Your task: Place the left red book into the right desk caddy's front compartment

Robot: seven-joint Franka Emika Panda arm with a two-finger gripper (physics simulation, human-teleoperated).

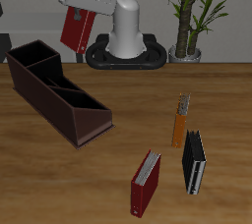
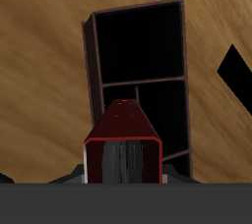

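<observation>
My gripper is shut on the slim dark red book and holds it in the air, hanging down, high above the middle of the long maroon-brown desk caddy. In the wrist view the red book points down toward the caddy. The caddy's open, dark, tall-walled compartments lie below it, split by inner dividers. The book is clear of the caddy walls. The caddy slopes down to a low end nearer the table's front edge.
A thin orange book, a black book and a red book with a grey-white page block stand near the table's front edge. The robot base and a potted plant are at the back.
</observation>
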